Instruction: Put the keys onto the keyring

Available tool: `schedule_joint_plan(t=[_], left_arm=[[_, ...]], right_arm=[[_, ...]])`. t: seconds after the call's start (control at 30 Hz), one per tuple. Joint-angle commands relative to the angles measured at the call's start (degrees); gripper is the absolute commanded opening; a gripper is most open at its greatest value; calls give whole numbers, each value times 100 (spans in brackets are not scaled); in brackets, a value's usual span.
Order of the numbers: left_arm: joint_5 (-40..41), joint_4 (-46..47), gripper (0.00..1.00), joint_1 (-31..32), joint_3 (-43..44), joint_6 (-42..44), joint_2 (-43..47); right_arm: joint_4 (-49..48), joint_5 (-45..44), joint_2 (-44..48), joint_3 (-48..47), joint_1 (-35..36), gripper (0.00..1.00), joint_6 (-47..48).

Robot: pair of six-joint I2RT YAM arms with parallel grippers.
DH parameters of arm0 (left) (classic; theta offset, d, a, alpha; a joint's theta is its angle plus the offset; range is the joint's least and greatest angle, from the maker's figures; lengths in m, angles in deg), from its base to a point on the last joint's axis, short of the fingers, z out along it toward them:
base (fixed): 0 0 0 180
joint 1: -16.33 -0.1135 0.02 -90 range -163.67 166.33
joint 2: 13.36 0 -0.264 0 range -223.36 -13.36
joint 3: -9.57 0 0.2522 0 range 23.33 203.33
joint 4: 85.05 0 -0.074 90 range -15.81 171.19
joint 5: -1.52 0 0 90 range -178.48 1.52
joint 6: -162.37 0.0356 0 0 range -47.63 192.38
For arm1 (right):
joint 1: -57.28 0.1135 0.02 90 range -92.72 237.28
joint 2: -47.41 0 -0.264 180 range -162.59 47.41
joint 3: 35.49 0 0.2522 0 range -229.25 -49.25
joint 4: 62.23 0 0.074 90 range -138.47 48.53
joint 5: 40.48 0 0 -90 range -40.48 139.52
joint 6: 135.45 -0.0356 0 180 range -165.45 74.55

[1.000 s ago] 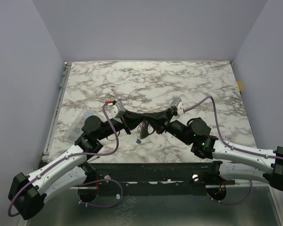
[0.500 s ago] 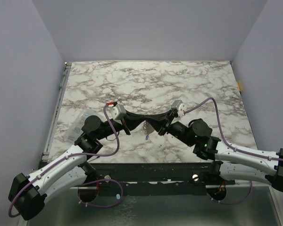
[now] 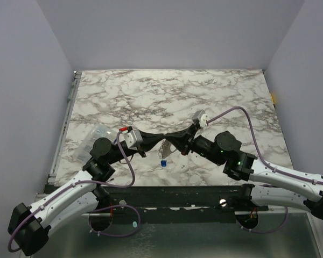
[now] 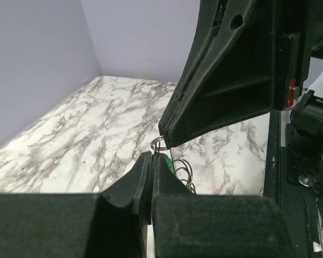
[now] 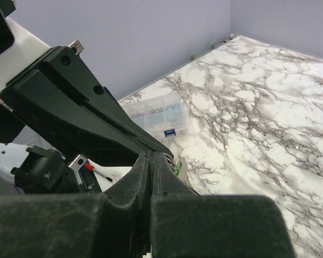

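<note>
My left gripper (image 3: 160, 142) and right gripper (image 3: 168, 142) meet tip to tip above the table's front middle, both shut. The keyring (image 3: 164, 147) hangs between them. In the left wrist view its thin wire ring (image 4: 159, 143) sticks out of my shut left fingers (image 4: 142, 174) and runs under the tip of the right gripper's fingers (image 4: 175, 134). A sliver of the mint green key (image 4: 172, 166) shows beside them, and also in the right wrist view (image 5: 178, 166). The blue key (image 3: 163, 162) shows just below the keyring; whether it dangles or lies on the marble I cannot tell.
A clear plastic box (image 3: 95, 137) with a blue label (image 5: 170, 132) lies at the table's left side, behind my left arm. The metal rail (image 3: 151, 193) runs along the near table edge. Grey walls close in the table on three sides.
Both grippers stayed shut together and shifted slightly toward the near edge. The left wrist dropped lower. The hanging keyring and blue key swung sideways and back.
</note>
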Motion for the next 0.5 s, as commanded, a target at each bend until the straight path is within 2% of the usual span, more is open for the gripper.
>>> schedule_joint_plan(t=[0.0, 0.27, 0.33, 0.47], left_arm=[[-1, 369, 0, 31, -126, 597, 206], [109, 371, 0, 272, -401, 1402, 458], [131, 369, 0, 324, -446, 1532, 507], [166, 371, 0, 381, -520, 1767, 574]], right_arm=[[780, -237, -3, -375, 47, 1, -355], [1366, -233, -224, -843, 50, 1, -609], [1442, -167, -267, -914, 46, 9, -642], [1683, -73, -326, -1115, 46, 33, -627]])
